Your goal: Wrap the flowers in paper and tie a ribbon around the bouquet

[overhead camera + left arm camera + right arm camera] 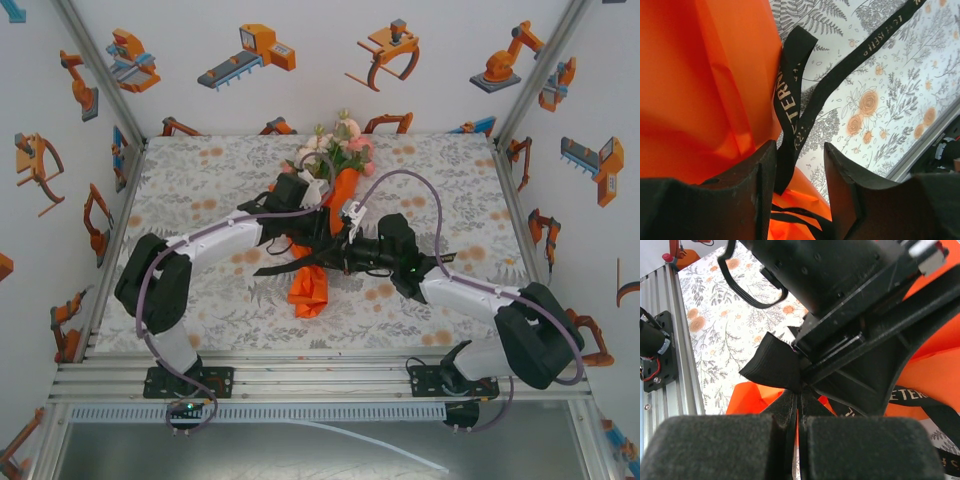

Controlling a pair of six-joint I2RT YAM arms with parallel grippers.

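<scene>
Your table is spread with a grey-and-orange floral tablecloth, boxed in by white walls printed with orange robot drawings. In the overhead view you find the bouquet lying flat in the middle of the cloth. The flowers point to the far edge and the narrow end of the orange paper points toward the arm bases. Both arms reach inward and meet over its middle, where the black ribbon trails off to the left across the paper. Look through your left wrist camera: the left gripper stands with its jaws apart, and the ribbon, pale lettering showing, runs down between them. It lies against the inner face of the finger beside the paper; the other finger is clear of it, so nothing is pinched there. Through your right wrist camera the right gripper has its jaws pressed together, nipping a folded end of the ribbon at the tips, with the body of the left gripper close above it. More lettered ribbon crosses the paper at that view's right edge.
</scene>
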